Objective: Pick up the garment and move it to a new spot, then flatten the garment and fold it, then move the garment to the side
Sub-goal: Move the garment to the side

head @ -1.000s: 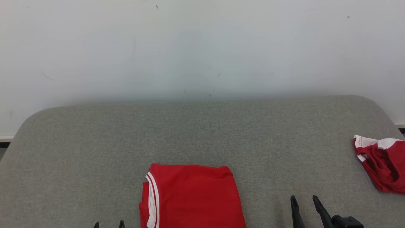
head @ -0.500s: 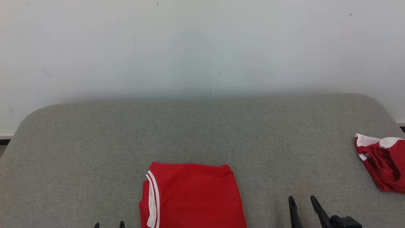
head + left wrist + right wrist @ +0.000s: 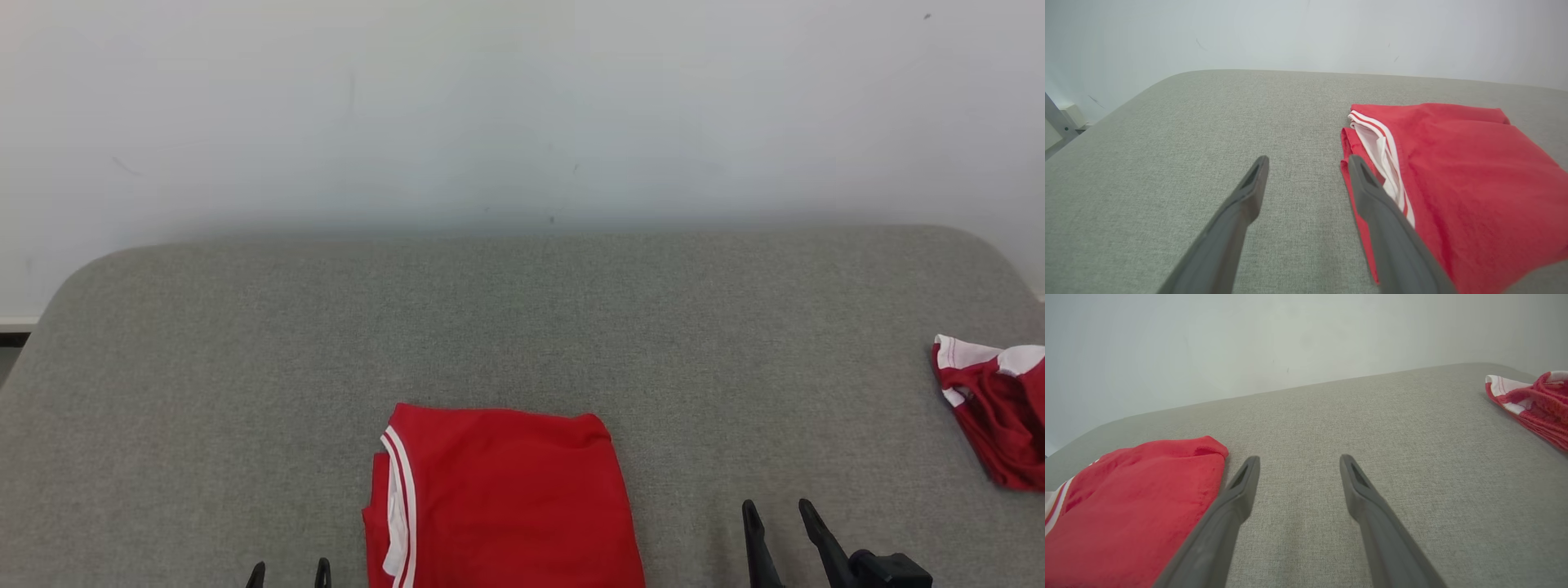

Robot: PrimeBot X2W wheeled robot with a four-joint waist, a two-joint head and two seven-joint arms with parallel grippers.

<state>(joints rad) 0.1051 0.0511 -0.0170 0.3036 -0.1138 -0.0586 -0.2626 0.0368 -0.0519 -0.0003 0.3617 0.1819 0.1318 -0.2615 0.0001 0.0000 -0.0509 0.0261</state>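
Note:
A red garment (image 3: 502,494) with white collar stripes lies folded into a neat rectangle on the grey padded table (image 3: 522,327), near its front edge. Its collar side (image 3: 1380,151) faces left. My left gripper (image 3: 289,574) stands open just left of the garment, with nothing between its fingers (image 3: 1249,192). In the left wrist view the garment (image 3: 1470,179) lies by the right finger. My right gripper (image 3: 775,523) stands open to the right of the garment (image 3: 1131,506), over bare table, holding nothing.
A second red and white garment (image 3: 992,404) lies crumpled at the table's right edge, also at the upper right of the right wrist view (image 3: 1535,404). A pale wall (image 3: 522,114) rises behind the table. Grey table surface stretches between the two garments.
The whole head picture has shifted slightly, so the camera has moved. The folded garment and both open grippers keep their places relative to each other.

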